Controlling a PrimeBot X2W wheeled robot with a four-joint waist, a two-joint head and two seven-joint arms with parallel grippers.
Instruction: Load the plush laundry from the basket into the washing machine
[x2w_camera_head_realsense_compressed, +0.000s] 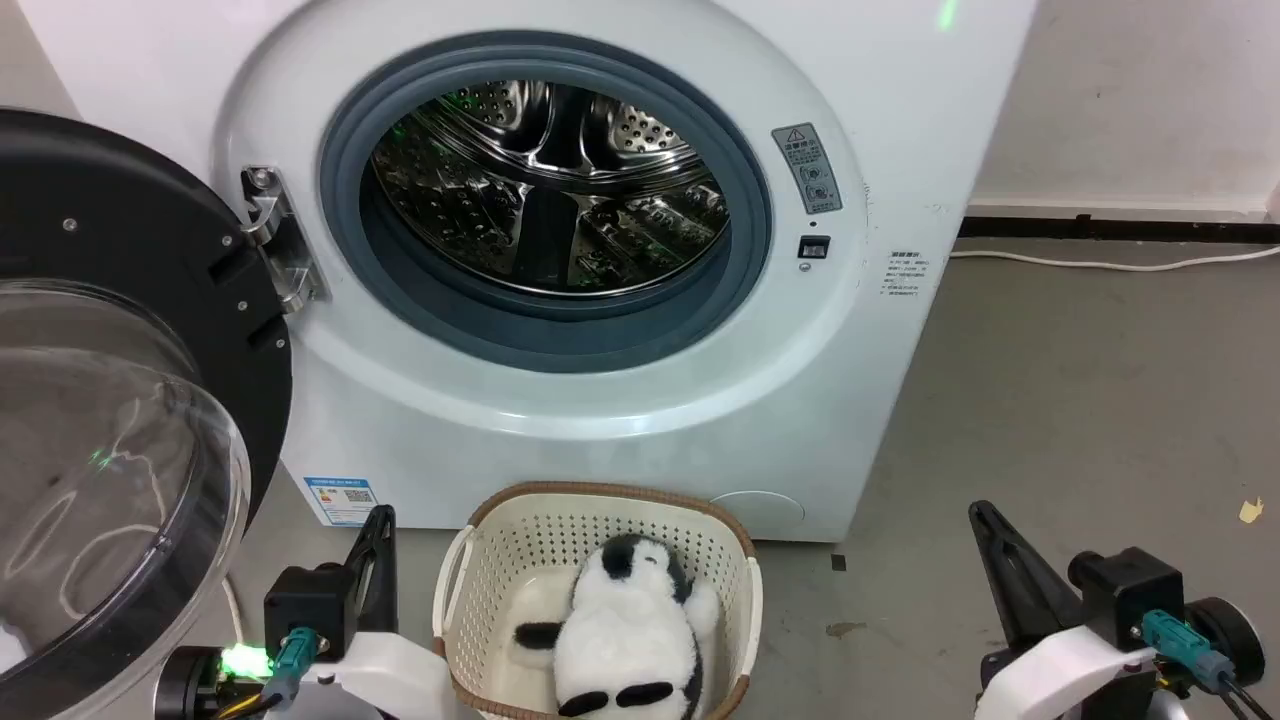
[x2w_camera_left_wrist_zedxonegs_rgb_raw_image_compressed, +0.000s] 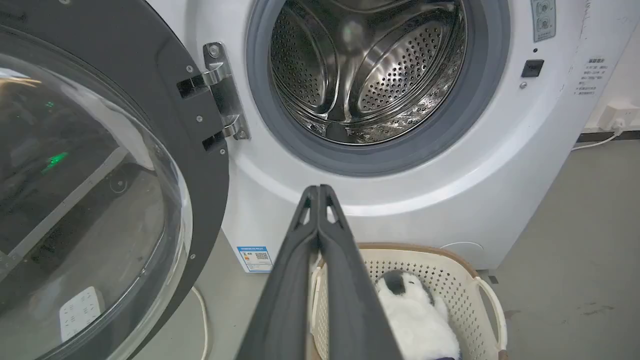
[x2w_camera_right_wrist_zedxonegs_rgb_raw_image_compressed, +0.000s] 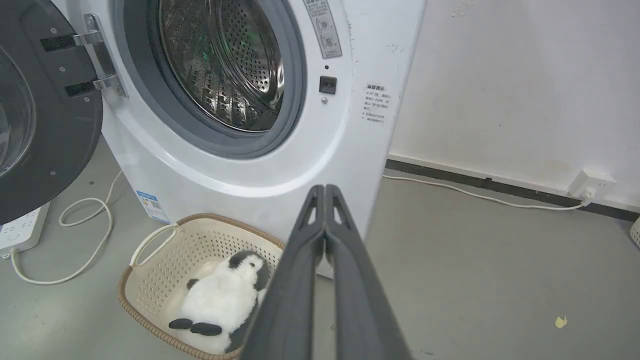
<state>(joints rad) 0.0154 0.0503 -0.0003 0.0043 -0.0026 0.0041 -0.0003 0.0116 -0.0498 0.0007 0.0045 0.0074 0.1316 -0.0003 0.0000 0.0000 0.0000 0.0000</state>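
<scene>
The plush laundry (x2w_camera_head_realsense_compressed: 622, 640), a black-and-white penguin toy, lies belly up inside the cream basket (x2w_camera_head_realsense_compressed: 600, 497) on the floor before the washing machine (x2w_camera_head_realsense_compressed: 560, 420). The machine's door (x2w_camera_head_realsense_compressed: 120, 420) stands swung open to the left, baring the steel drum (x2w_camera_head_realsense_compressed: 545, 190). My left gripper (x2w_camera_head_realsense_compressed: 378, 520) hangs shut just left of the basket, holding nothing. My right gripper (x2w_camera_head_realsense_compressed: 982, 515) is shut and empty well to the basket's right. The left wrist view has the gripper (x2w_camera_left_wrist_zedxonegs_rgb_raw_image_compressed: 318, 190) at the basket's left edge, left of the toy (x2w_camera_left_wrist_zedxonegs_rgb_raw_image_compressed: 415, 315). The right wrist view shows the gripper (x2w_camera_right_wrist_zedxonegs_rgb_raw_image_compressed: 324, 190), basket (x2w_camera_right_wrist_zedxonegs_rgb_raw_image_compressed: 150, 245) and toy (x2w_camera_right_wrist_zedxonegs_rgb_raw_image_compressed: 220, 295).
A white cable (x2w_camera_head_realsense_compressed: 1110, 262) runs along the floor by the wall at right. A power strip (x2w_camera_right_wrist_zedxonegs_rgb_raw_image_compressed: 20, 230) and looped cord (x2w_camera_right_wrist_zedxonegs_rgb_raw_image_compressed: 85, 240) lie under the open door. Bare grey floor (x2w_camera_head_realsense_compressed: 1080, 400) stretches to the machine's right.
</scene>
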